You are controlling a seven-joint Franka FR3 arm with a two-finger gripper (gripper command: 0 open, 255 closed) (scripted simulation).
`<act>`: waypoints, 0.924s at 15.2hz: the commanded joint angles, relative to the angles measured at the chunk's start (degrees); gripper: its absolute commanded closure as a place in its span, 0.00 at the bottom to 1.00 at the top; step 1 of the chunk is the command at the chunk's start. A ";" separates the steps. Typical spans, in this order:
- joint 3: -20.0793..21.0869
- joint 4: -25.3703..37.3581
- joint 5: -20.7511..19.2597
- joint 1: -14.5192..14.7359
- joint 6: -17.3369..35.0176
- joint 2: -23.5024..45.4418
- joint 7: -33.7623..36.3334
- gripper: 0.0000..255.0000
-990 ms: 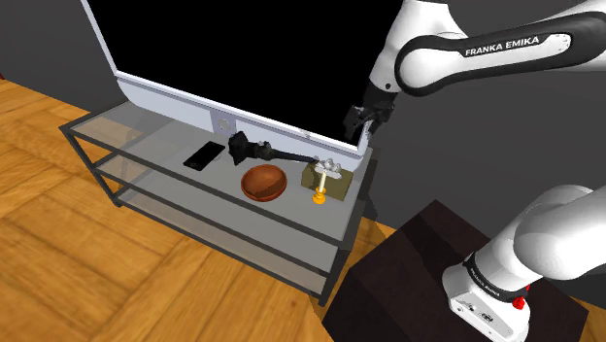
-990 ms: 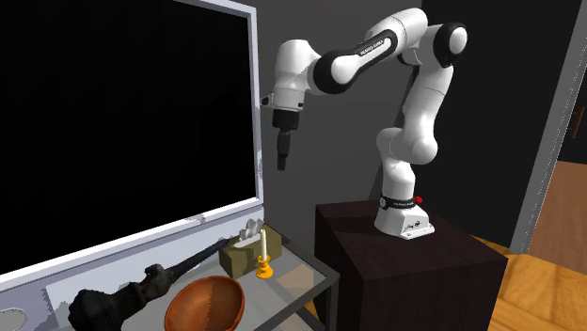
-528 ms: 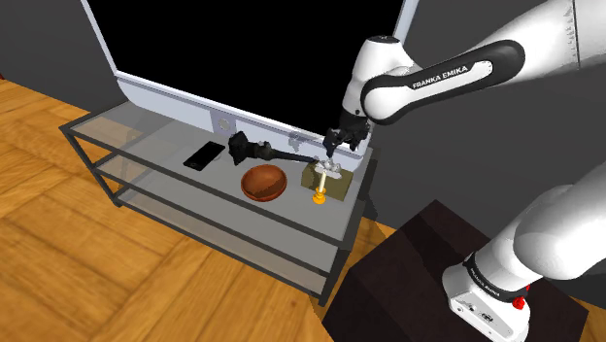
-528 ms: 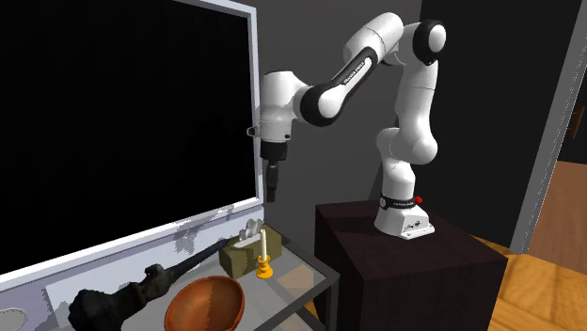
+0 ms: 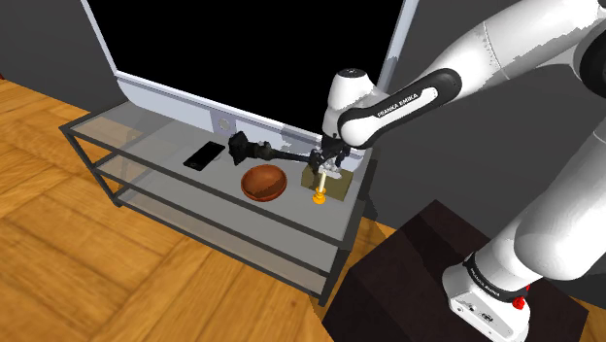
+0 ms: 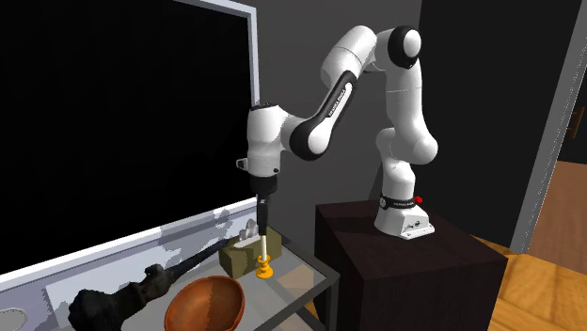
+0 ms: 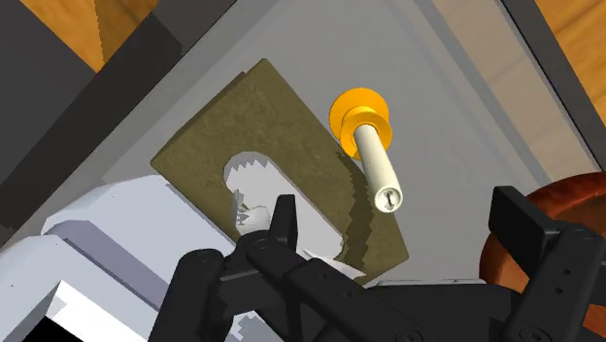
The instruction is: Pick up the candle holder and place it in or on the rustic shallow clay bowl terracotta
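Observation:
The candle holder [image 5: 317, 197] is a small orange base with a white candle standing in it, on the glass top shelf by an olive tissue box [image 5: 330, 185]. The reddish-brown clay bowl [image 5: 263, 182] sits just to its left in the shoulder view. My gripper [image 5: 320, 167] hangs straight above the candle, open and holding nothing. In the second exterior view the gripper [image 6: 264, 224] is a short way over the candle holder [image 6: 264, 265], with the bowl [image 6: 205, 306] in front. Through the wrist view the candle holder [image 7: 374, 155] lies between the spread fingers of the gripper [image 7: 399, 219], untouched.
A big black-screened TV [image 5: 243, 58] stands along the back of the glass shelf unit [image 5: 136, 146]. A long black object [image 5: 267, 151] lies behind the bowl, and a black phone [image 5: 204, 154] lies further left. My dark stand [image 5: 427, 262] is at lower right.
The arm has swung down and to the shoulder view's left, from beside the TV's edge to right above the candle. The fingers stayed open.

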 commanded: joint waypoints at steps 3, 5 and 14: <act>-0.24 -0.34 -1.12 0.28 2.69 2.47 0.94 0.00; -0.45 -0.45 -1.70 0.40 4.06 3.78 1.35 0.00; -0.52 -0.47 -1.87 0.44 4.46 4.16 1.47 1.00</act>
